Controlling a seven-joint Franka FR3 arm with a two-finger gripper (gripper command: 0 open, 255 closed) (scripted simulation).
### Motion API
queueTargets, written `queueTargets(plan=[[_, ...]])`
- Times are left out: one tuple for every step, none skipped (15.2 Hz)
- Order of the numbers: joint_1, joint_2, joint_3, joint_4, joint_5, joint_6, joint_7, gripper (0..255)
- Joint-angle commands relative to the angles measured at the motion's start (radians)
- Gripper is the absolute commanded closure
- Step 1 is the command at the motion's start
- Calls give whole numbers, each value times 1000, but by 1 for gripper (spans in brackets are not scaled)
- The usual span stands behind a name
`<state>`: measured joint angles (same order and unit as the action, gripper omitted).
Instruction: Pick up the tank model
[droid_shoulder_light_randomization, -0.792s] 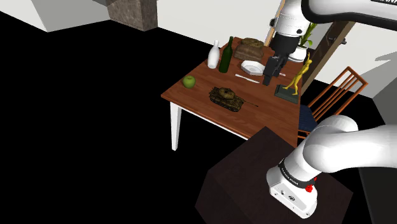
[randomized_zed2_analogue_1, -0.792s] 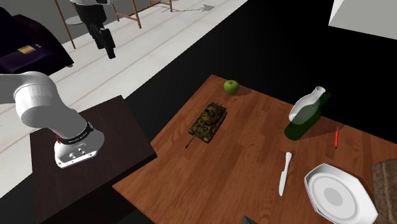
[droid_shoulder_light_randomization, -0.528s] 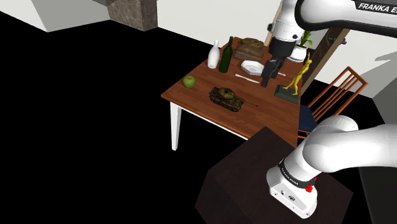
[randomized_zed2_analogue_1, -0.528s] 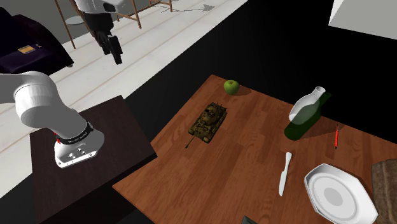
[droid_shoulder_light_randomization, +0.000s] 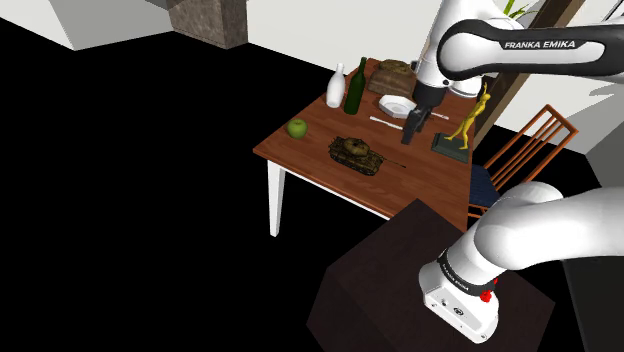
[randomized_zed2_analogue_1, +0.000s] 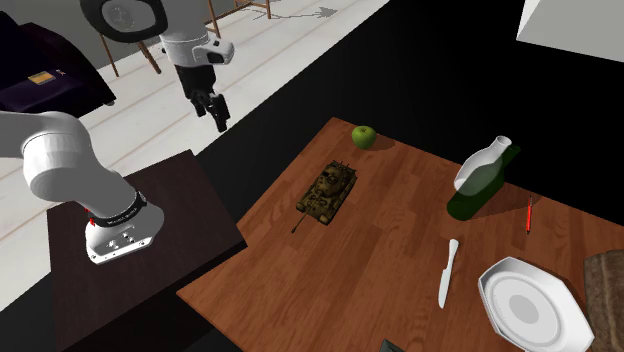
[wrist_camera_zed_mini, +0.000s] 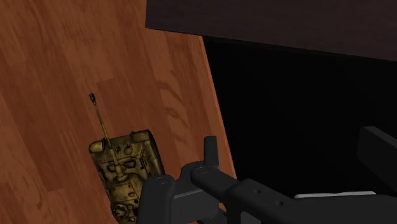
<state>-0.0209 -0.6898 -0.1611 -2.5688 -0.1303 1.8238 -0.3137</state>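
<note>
Shoulder view: the gripper (droid_shoulder_light_randomization: 410, 128) hangs above the wood-grain bench (droid_shoulder_light_randomization: 420, 172), and the olive tank model (droid_shoulder_light_randomization: 357, 153) sits below, well apart.
Second exterior view: bare board surrounds the tank model (randomized_zed2_analogue_1: 328, 190), which is near the bench edge.
Wrist view: the gripper (wrist_camera_zed_mini: 292, 140) is spread and empty. The slim-barrelled tank model (wrist_camera_zed_mini: 124, 172) lies beside the straight edge.
</note>
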Motion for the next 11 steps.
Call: queueTargets(plan=[[-6, 54, -32, -10, -18, 77, -36, 0], [-9, 82, -49, -14, -25, 113, -54, 0], [-11, 111, -65, -16, -32, 150, -73, 0], [-13, 142, -82, -16, -37, 186, -92, 0], [-15, 174, -99, -15, -41, 223, -111, 0], [-15, 208, -116, -12, -44, 259, -130, 0], [-15, 244, -132, -7, -45, 294, -151, 0], [-14, 280, -149, -1, -44, 330, -172, 0], [-13, 318, -165, 7, -40, 364, -194, 0], [-11, 356, -181, 17, -35, 398, -217, 0], [-9, 396, -197, 28, -26, 431, -241, 0]])
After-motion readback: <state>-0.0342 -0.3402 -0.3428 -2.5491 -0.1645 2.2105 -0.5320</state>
